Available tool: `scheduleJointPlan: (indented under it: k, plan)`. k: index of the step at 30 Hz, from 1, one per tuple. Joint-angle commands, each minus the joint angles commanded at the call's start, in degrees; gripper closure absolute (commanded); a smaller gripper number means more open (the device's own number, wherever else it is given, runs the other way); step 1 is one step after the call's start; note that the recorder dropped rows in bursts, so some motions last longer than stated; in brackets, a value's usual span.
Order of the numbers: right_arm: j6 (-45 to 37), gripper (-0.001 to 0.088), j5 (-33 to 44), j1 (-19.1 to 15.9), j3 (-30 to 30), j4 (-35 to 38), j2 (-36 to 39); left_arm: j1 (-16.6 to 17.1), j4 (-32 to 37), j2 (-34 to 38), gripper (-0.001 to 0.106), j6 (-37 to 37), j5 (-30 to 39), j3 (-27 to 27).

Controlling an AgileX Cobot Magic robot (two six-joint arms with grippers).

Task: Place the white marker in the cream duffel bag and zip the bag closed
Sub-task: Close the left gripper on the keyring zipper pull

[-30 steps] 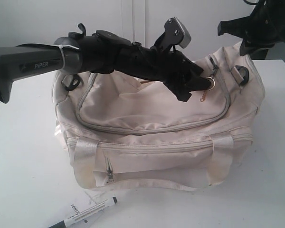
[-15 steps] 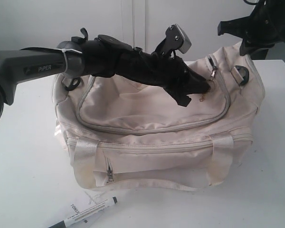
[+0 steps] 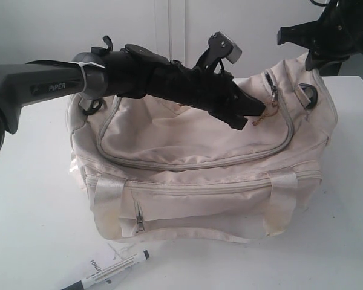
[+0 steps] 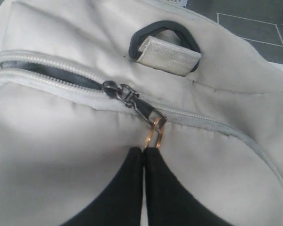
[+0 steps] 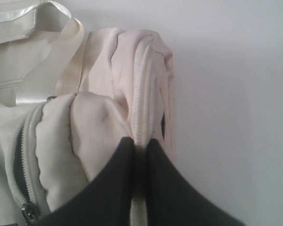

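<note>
Early going, to judge by the layout. Nothing packed yet. Out in front of the cream duffel bag (image 3: 193, 163), flat on the table (image 3: 30, 199), well apart from both arms: the white marker (image 3: 112, 270), lying partly over a paper tag (image 3: 95, 264).

At the bag's right end in the exterior view, close to the black strap ring (image 4: 162, 35): pinching the gold key ring (image 4: 154, 134) with the left gripper (image 4: 143, 151), fingertips pressed together on it. Joined by a small clip (image 4: 141, 109) to the zip slider (image 4: 111, 88) of the top flap (image 3: 187, 136). A dark gap in the zip on one side of that slider, closed teeth on the other, so opened only in part. Cannot tell from the wrist view how far the gap runs. Along the flap's front curve, in the exterior view, looks mostly closed.

Gripping the same end of the bag with the right gripper (image 5: 139, 141), clamped on a bunched fold of fabric and zip tape. Probably bracing the bag against the pull on the slider.

Left to do, by this reckoning:
- run the slider far enough to make a usable mouth
- let go of the ring
- fetch the marker from in front of the bag
- drop it inside
- draw the zip fully shut

None of these finished.
</note>
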Motion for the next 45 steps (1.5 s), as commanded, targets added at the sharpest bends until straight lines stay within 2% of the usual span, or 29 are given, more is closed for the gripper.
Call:
scheduleJointPlan:
  k: [19, 27, 28, 32, 45]
  plan:
    - [0.0, 0.0868, 0.0, 0.0, 0.0, 0.0, 0.0, 0.0, -0.43, -2.26, 0.105, -6.77, 0.12, 0.0]
    - [0.0, 0.0868, 0.0, 0.0, 0.0, 0.0, 0.0, 0.0, -0.43, -2.26, 0.105, -14.38, 0.46, 0.0]
    - [0.0, 0.0868, 0.0, 0.0, 0.0, 0.0, 0.0, 0.0, -0.43, -2.26, 0.105, -16.53, 1.43, 0.0]
    - [0.0, 0.0868, 0.0, 0.0, 0.0, 0.0, 0.0, 0.0, -0.43, -2.26, 0.105, -16.92, 5.47, 0.0]
    - [0.13, 0.0868, 0.0, 0.0, 0.0, 0.0, 0.0, 0.0, -0.43, -2.26, 0.105, -17.92, 10.89, 0.0]
